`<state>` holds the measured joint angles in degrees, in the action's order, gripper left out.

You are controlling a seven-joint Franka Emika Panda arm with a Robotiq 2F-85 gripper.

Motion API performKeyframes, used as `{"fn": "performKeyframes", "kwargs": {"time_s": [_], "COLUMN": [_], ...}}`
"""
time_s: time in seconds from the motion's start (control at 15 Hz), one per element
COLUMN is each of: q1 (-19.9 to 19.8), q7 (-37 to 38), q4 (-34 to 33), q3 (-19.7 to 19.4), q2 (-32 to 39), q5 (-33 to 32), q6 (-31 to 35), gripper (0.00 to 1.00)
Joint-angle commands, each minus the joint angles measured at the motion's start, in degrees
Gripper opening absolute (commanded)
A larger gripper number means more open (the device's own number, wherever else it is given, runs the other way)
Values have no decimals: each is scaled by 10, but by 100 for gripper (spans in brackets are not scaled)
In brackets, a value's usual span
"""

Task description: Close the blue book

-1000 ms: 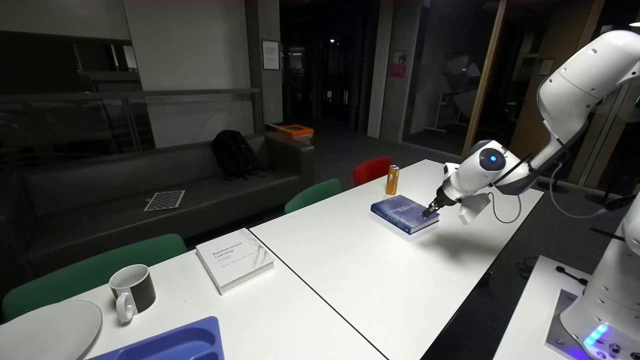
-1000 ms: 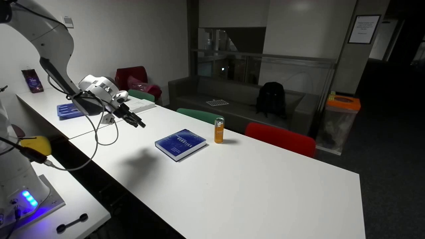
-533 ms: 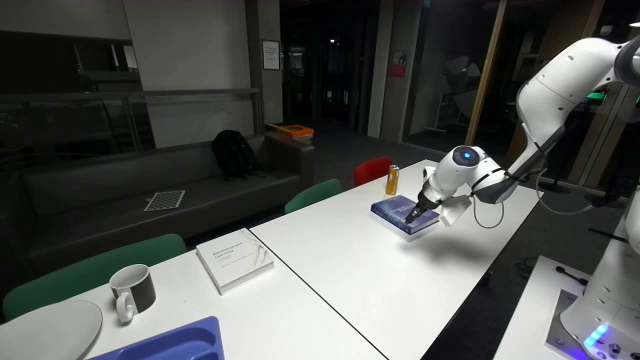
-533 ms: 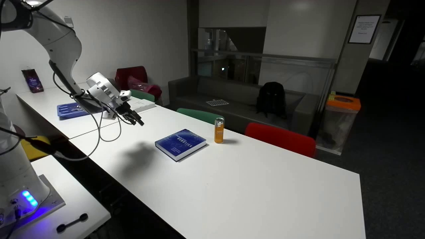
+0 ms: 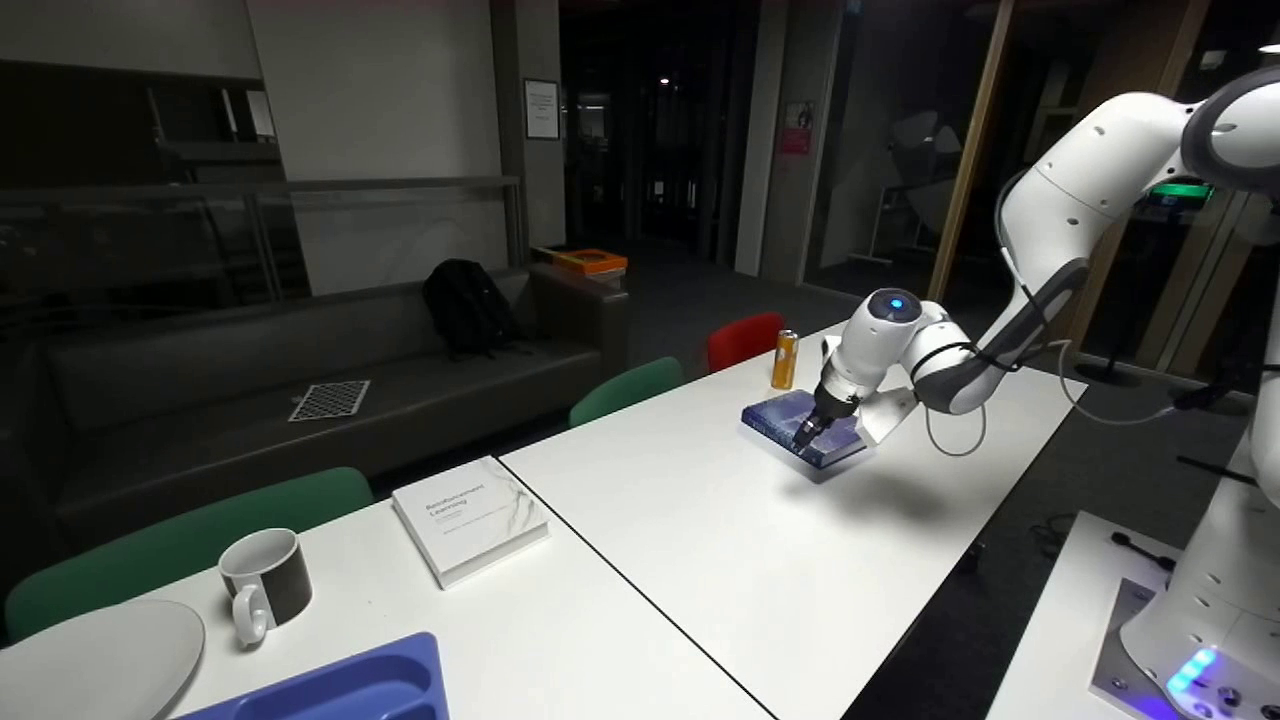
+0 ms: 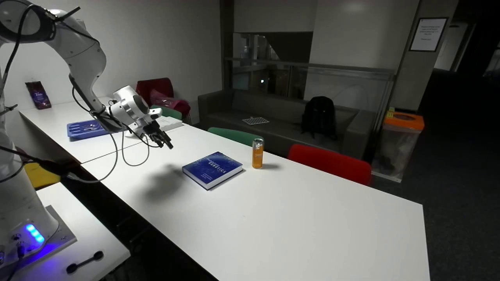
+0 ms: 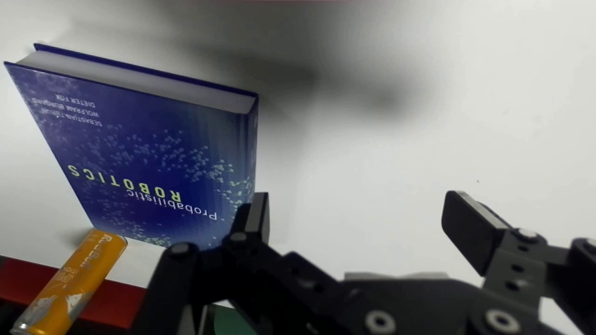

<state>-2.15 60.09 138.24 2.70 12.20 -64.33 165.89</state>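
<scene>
The blue book [image 5: 782, 410] lies flat and shut on the white table, cover up. It also shows in an exterior view [image 6: 213, 168] and fills the left of the wrist view [image 7: 153, 139], where its title is upside down. My gripper [image 7: 357, 209] is open, with nothing between its fingers. In the wrist view the left finger overlaps the book's spine edge, and white table shows between the fingers. In both exterior views the gripper [image 5: 806, 438] is above the table; in an exterior view the gripper [image 6: 167, 144] is apart from the book. Part of the cover is hidden behind the arm.
An orange can [image 6: 258, 153] stands upright close to the book. A thick white book [image 5: 470, 515], a mug [image 5: 270, 575], a plate [image 5: 100, 660] and a blue tray [image 5: 360, 685] are farther along the table. Red [image 6: 330, 164] and green [image 6: 234, 136] chairs stand along the edge.
The arm has swung so that the gripper has moved left across the book in an exterior view. In the other exterior view it has shifted only slightly. The book has not moved.
</scene>
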Motion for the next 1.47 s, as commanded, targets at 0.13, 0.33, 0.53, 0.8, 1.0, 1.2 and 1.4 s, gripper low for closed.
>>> {"fn": "performKeyframes", "kwargs": {"time_s": [0.13, 0.33, 0.53, 0.8, 1.0, 1.2, 1.4], "q1": [-11, -12, -15, -20, -23, -9, -9], "q7": [-100, -121, -131, -143, -153, -128, -128], "q4": [-51, -74, -91, -107, -114, -104, -104], "q3": [15, 15, 14, 15, 18, 4, 4], "q2": [49, 67, 85, 110, 122, 122, 125], "q5": [89, 120, 149, 175, 188, 170, 170], "q6": [-11, -21, -30, -38, -40, -27, -27], "gripper": [100, 100, 100, 100, 100, 100, 100]}}
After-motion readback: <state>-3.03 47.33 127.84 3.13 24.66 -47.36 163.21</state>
